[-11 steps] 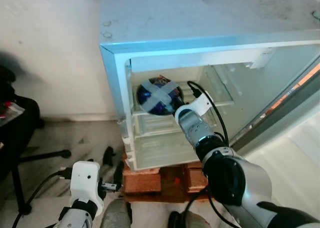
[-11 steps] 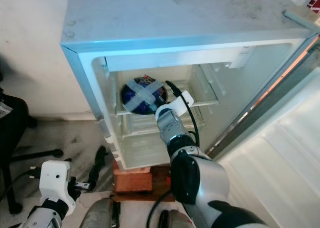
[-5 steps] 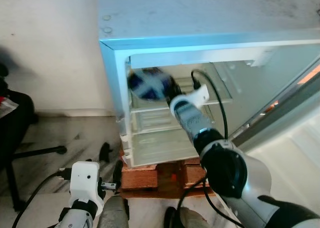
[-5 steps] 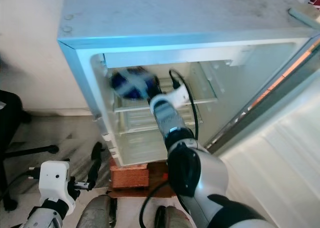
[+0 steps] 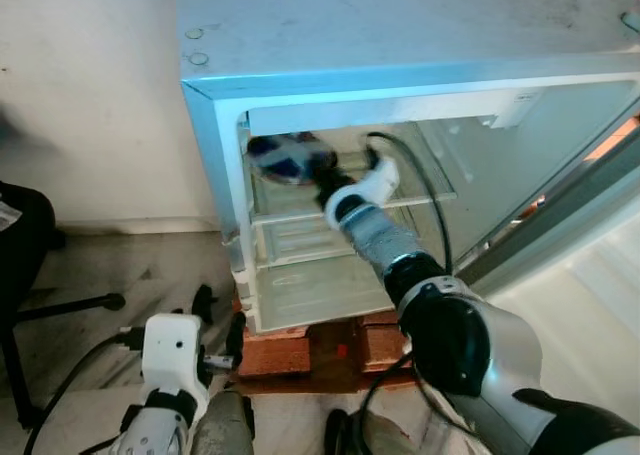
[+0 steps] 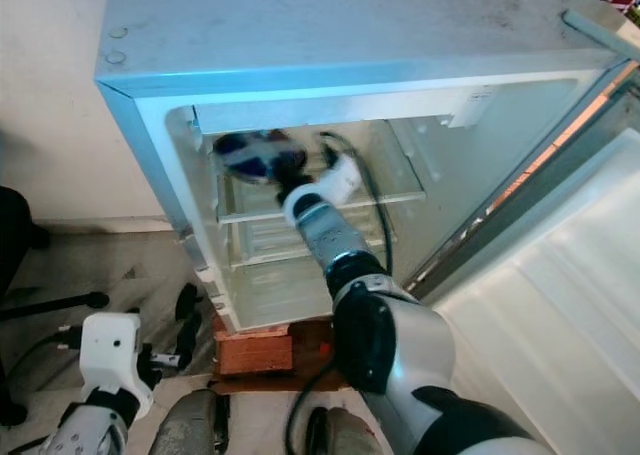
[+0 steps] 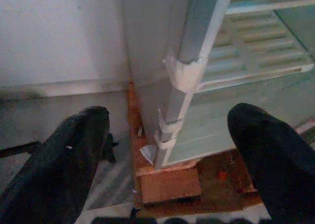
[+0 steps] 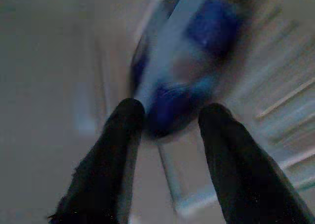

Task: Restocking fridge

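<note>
Fridge [image 5: 300, 35] restocking is at the placing step. The right gripper [image 8: 170, 116] pinches a blue container crossed with pale tape [image 8: 184, 71] between its 2 fingers [image 8: 106, 160], the jaws part-spread around its near end. It holds the container just above the left end of the upper shelf [image 5: 420, 180]. Next comes, likely, setting it flat, then releasing. The left gripper [image 7: 167, 155] hangs idle and spread beside the fridge base.
</note>
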Controlling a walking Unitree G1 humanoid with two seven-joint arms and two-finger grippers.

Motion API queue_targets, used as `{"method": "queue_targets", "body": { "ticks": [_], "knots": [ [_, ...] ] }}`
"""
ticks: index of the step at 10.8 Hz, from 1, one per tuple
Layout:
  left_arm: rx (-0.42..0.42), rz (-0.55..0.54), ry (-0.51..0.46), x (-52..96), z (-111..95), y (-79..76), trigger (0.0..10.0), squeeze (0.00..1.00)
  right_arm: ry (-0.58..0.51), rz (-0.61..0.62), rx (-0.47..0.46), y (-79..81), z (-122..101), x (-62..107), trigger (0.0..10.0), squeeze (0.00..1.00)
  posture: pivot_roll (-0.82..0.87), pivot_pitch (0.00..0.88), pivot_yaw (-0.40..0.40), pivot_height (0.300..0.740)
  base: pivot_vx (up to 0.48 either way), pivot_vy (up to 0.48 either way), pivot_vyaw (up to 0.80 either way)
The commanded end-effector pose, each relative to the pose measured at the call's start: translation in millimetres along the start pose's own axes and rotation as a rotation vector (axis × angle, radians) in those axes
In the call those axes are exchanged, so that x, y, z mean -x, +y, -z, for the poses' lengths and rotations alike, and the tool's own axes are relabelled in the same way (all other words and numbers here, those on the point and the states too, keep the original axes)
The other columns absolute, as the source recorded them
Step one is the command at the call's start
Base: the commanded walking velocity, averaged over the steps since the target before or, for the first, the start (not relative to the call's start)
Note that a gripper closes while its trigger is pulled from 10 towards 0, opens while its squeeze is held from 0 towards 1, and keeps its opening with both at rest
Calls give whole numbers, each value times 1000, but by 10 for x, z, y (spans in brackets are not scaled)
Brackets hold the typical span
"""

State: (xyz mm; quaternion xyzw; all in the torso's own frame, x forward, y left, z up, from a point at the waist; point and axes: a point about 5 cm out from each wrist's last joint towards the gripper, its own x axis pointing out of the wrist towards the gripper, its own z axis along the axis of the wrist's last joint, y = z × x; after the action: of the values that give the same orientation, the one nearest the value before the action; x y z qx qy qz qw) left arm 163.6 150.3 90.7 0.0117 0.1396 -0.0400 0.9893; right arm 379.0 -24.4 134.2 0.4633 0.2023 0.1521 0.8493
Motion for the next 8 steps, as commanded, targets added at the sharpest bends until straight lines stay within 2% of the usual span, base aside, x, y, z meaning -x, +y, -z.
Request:
{"method": "queue_targets", "body": {
  "ticks": [1, 3, 6, 8],
  "knots": [
    [-3, -11, 27, 8, 58, 18, 10000, 0, 190, -57, -1, 236, 701, -20, 10000, 1000, 315, 217, -107, 740, 0, 0, 0],
    [-11, -13, 9, -94, 30, 51, 10000, 0, 150, 40, 86, -166, 498, 59, 10000, 1000, 296, 193, -103, 740, 0, 0, 0],
    [-22, -12, -18, -180, -15, 84, 10000, 0, 89, -26, 285, -267, 188, 98, 10000, 1000, 280, 164, -86, 740, 0, 0, 0],
    [-50, -17, -55, -289, -76, 123, 10000, 0, 73, -117, 440, -373, -11, 195, 10000, 1000, 247, 130, -63, 740, 0, 0, 0]
  ]
}}
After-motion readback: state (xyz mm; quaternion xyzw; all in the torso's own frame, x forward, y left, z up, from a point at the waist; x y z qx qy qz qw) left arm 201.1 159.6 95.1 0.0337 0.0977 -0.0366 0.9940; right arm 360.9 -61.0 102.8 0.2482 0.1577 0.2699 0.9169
